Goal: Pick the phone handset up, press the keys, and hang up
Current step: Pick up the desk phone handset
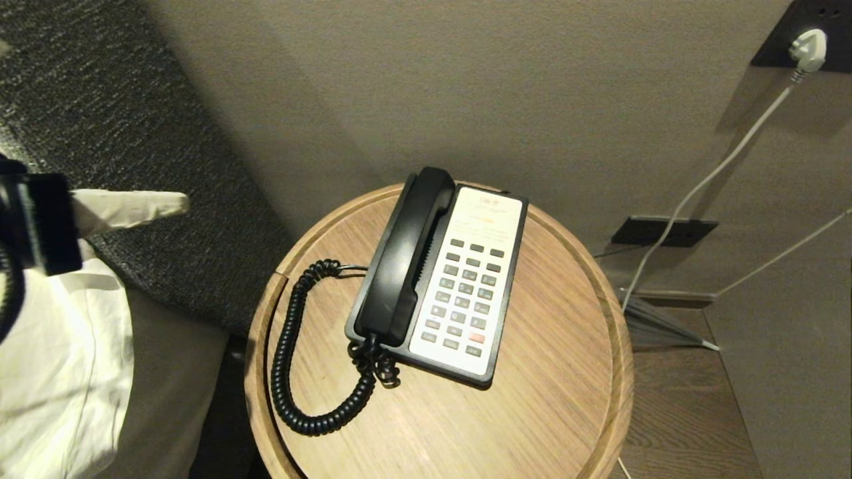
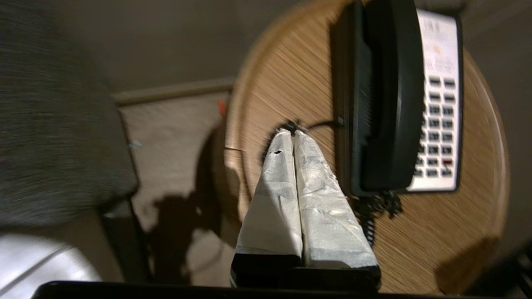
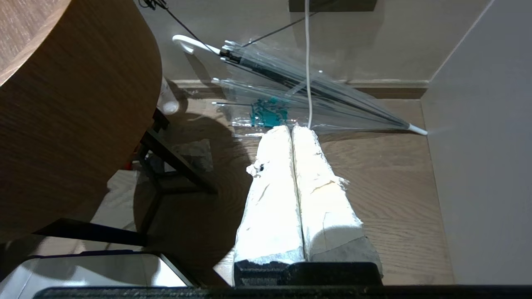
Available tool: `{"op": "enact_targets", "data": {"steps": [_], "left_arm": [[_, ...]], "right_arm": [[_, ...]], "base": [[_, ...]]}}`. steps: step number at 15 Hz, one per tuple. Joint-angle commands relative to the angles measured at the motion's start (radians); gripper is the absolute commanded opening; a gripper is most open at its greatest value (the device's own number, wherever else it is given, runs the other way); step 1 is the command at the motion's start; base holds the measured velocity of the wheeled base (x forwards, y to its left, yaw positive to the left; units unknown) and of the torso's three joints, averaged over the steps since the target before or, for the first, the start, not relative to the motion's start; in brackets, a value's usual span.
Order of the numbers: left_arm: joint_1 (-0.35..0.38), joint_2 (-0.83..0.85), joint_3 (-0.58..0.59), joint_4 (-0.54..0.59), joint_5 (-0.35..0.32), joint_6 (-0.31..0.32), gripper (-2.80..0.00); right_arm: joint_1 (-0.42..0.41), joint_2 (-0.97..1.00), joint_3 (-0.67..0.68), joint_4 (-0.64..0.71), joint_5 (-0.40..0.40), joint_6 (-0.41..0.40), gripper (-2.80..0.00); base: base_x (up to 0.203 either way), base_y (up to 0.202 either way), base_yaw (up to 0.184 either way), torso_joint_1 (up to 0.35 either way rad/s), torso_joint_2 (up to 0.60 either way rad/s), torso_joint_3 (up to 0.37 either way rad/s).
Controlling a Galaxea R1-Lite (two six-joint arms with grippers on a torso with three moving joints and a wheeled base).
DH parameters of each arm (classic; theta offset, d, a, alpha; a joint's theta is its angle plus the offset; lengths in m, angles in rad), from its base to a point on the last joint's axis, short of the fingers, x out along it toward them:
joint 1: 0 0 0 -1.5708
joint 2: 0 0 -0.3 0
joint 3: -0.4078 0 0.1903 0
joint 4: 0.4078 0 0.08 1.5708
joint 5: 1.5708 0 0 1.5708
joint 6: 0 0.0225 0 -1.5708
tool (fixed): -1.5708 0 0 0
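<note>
Worktop: a round wooden side table (image 1: 546, 399) with a raised rim, on dark legs.
Wall: plain beige (image 1: 532, 100), with a dark socket plate (image 1: 809, 30) holding a white plug (image 1: 807, 50) and its cable; a second dark plate (image 1: 662, 231) lower down.
Floor: wood planks (image 3: 395, 199); a clear folded umbrella (image 3: 316, 91) lies against the skirting.
Left side: dark textured upholstery (image 1: 133, 133) and white bedding (image 1: 60, 372).
Light: warm, casting soft shadows.

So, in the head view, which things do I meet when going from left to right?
White-wrapped left gripper → black coiled cord → long black plastic handset → white keypad panel → white wall plug.
</note>
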Motion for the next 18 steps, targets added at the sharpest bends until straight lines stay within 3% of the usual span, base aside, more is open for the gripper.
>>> {"op": "enact_targets", "data": {"steps": [1, 4, 7, 8, 9, 11, 14, 18], "left_arm": [[-0.144, 0.118, -0.069, 0.080, 0.037, -0.001, -2.80], [-0.287, 0.152, -0.184, 0.210, 0.105, -0.002, -2.80], [-0.381, 0.198, -0.246, 0.232, 0.177, -0.002, -2.80], [-0.399, 0.220, -0.250, 0.232, 0.189, -0.002, -1.57], [-0.428, 0.238, -0.254, 0.228, 0.203, -0.002, 0.00], [-0.470, 0.290, -0.282, 0.225, 0.273, -0.002, 0.00], [-0.522, 0.350, -0.302, 0.219, 0.429, -0.001, 0.00], [-0.548, 0.389, -0.307, 0.219, 0.501, 0.007, 0.00]], "right_arm": [[0.000, 0.000, 0.000, 0.000, 0.000, 0.000, -2.80], [0.000, 0.000, 0.000, 0.000, 0.000, 0.000, -2.80], [0.000, 0.000, 0.000, 0.000, 0.000, 0.000, -2.80], [0.000, -0.001, 0.001, 0.000, 0.000, 0.000, -2.80], [0.000, 0.000, 0.000, 0.000, 0.000, 0.000, -2.80], [0.000, 0.000, 0.000, 0.000, 0.000, 0.000, -2.80], [0.000, 0.000, 0.000, 0.000, 0.000, 0.000, -2.80], [0.000, 0.000, 0.000, 0.000, 0.000, 0.000, -2.80]], "base": [[0.000, 0.000, 0.000, 0.000, 0.00, 0.000], [0.000, 0.000, 0.000, 0.000, 0.00, 0.000], [0.000, 0.000, 0.000, 0.000, 0.00, 0.000], [0.000, 0.000, 0.000, 0.000, 0.00, 0.000], [0.000, 0.000, 0.000, 0.000, 0.00, 0.000], [0.000, 0.000, 0.000, 0.000, 0.00, 0.000], [0.000, 0.000, 0.000, 0.000, 0.00, 0.000], [0.000, 0.000, 0.000, 0.000, 0.00, 0.000]]}}
